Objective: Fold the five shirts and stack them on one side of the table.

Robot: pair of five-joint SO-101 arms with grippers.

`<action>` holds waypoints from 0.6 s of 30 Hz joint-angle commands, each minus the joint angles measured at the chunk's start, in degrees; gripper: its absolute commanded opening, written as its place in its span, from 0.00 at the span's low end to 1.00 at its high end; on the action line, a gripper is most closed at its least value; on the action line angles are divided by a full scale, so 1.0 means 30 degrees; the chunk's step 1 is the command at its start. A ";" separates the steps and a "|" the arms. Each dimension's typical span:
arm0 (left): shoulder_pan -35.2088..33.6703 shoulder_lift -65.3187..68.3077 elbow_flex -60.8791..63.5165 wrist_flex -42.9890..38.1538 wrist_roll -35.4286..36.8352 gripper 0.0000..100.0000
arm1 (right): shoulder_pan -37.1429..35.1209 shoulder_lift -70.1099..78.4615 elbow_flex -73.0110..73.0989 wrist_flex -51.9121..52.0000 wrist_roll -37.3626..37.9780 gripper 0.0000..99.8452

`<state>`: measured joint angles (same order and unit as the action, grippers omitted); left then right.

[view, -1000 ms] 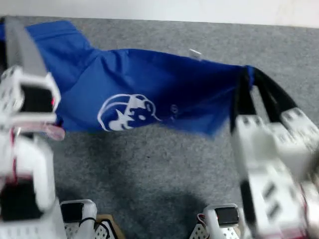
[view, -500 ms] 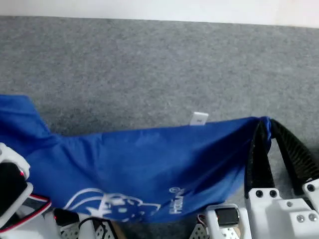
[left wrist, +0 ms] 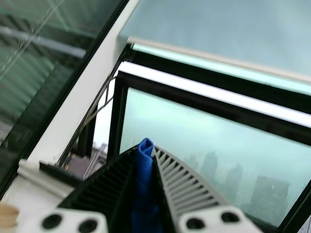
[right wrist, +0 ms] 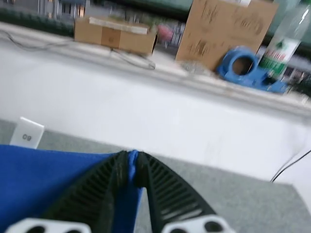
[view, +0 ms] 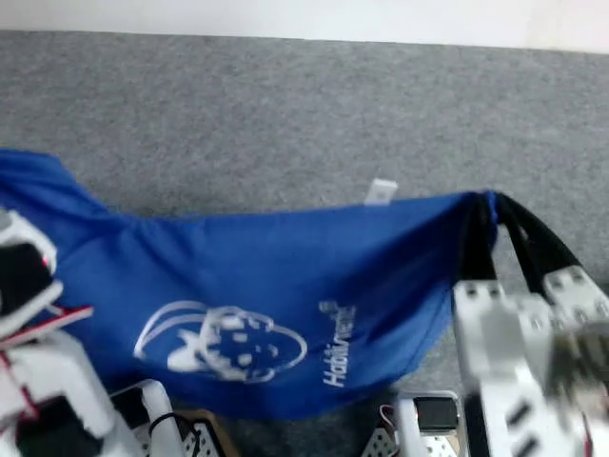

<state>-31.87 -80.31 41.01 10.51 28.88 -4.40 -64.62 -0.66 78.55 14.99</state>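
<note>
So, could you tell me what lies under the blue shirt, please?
Grey table shows past its edges, and an arm base peeks out below its hem. Whatever lies directly beneath the blue shirt is covered.

The left gripper [left wrist: 146, 148] pinches a fold of blue shirt [left wrist: 144, 189] between its ribbed black fingers [left wrist: 109, 187] — the cloth pokes just past the tips. Beyond the gripper stands a dark-framed window [left wrist: 209, 99] — hazy towers [left wrist: 209, 165] behind its glass.
</note>
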 commanded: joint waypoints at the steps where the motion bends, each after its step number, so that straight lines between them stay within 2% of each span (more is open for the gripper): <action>1: -0.0161 0.1040 0.2330 -0.2374 0.0117 0.01 | 0.0220 0.0103 0.3033 -0.2857 -0.1055 0.01; 5: 0.0073 0.4117 0.2388 -0.3516 0.0117 0.01 | 0.0190 0.0161 0.7106 -0.7253 -0.1758 0.01; 10: 0.2388 0.9099 0.0689 -0.4103 0.0117 0.01 | -0.0103 0.0190 1.1678 -1.3084 -0.1758 0.01; 18: 0.3883 1.6659 -0.3443 -0.4220 0.0117 0.01 | -0.0015 0.0923 1.5077 -1.8769 -0.1670 0.01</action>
<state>-21.58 -39.52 39.43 -0.75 28.88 -4.40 -63.47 43.65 28.88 10.24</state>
